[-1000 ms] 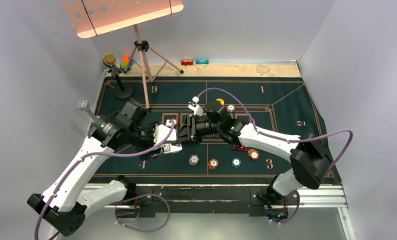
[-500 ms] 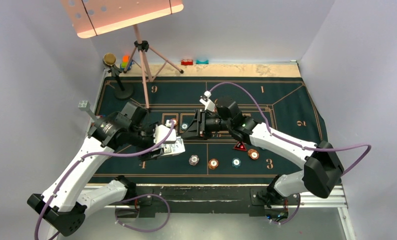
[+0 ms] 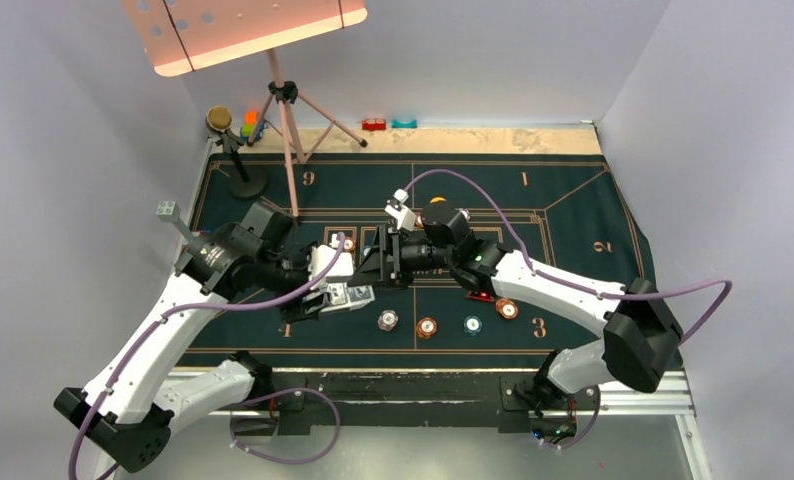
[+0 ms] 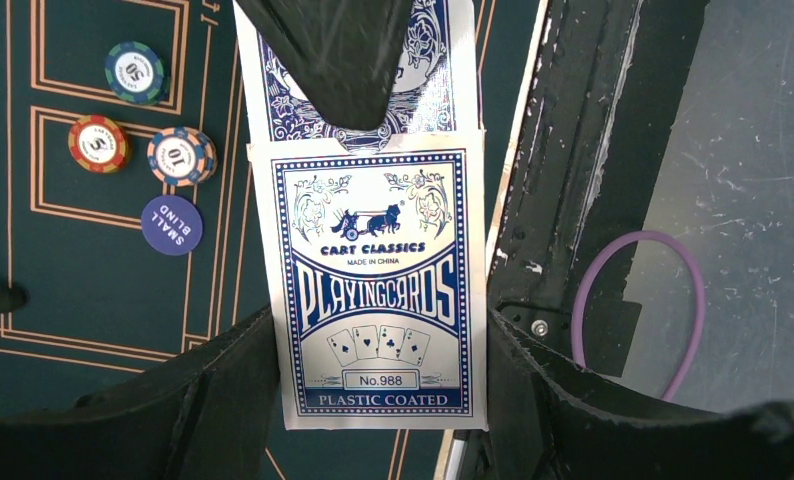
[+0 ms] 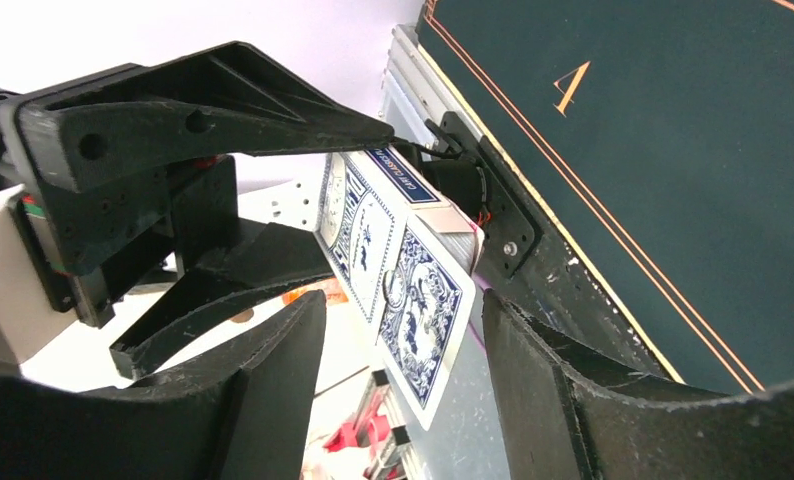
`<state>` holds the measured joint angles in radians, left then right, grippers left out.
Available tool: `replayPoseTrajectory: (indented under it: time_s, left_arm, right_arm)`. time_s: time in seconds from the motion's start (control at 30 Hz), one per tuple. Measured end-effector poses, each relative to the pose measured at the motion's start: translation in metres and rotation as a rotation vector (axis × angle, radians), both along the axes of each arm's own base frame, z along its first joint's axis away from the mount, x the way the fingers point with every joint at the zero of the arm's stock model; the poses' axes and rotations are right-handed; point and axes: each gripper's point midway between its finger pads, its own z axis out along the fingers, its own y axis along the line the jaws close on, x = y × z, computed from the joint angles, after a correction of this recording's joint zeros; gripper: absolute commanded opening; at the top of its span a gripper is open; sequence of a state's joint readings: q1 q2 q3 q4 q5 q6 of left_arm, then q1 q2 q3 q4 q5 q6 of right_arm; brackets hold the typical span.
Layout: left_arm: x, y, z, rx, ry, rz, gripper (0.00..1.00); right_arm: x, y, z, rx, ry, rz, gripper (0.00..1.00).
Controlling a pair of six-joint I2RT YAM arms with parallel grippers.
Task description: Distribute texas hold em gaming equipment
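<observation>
**Mat, chips and card box between the two arms**

The mat covers most of the table. Left of centre, above the mat's near part, the card box sits between the fingers of the left gripper. One card sticks out of it toward the right gripper, whose fingers stand apart on either side of that card. Right of the box, four chips lie in a row along the near side, with the triangular marker just behind the two rightmost. On the far side of the box lie three more chips and a disc. The tripod stands at the far left, with the toy blocks to its left.
</observation>
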<state>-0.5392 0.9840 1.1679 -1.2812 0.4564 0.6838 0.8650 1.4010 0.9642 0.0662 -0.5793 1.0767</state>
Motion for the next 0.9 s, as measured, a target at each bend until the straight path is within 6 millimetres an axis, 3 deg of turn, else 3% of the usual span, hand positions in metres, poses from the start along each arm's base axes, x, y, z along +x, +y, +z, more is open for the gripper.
replayPoseTrajectory:
  time_s: [0.13, 0.3, 0.6, 0.9]
  left_arm:
    - [0.001, -0.005, 0.005, -0.028, 0.002, 0.012, 0.23]
    - [0.004, -0.011, 0.010, -0.066, 0.001, 0.034, 0.19]
    - [0.005, -0.016, 0.019, -0.126, -0.033, 0.055, 0.14]
    - [0.006, -0.017, 0.021, -0.137, -0.036, 0.067, 0.13]
  right_arm:
    - [-0.001, 0.002, -0.002, -0.002, 0.011, 0.001, 0.42]
    - [-0.002, 0.000, -0.005, -0.013, 0.025, -0.005, 0.33]
    - [0.002, -0.017, 0.008, -0.002, 0.005, -0.044, 0.27]
    - [0.004, -0.030, 0.009, -0.003, 0.000, -0.068, 0.30]
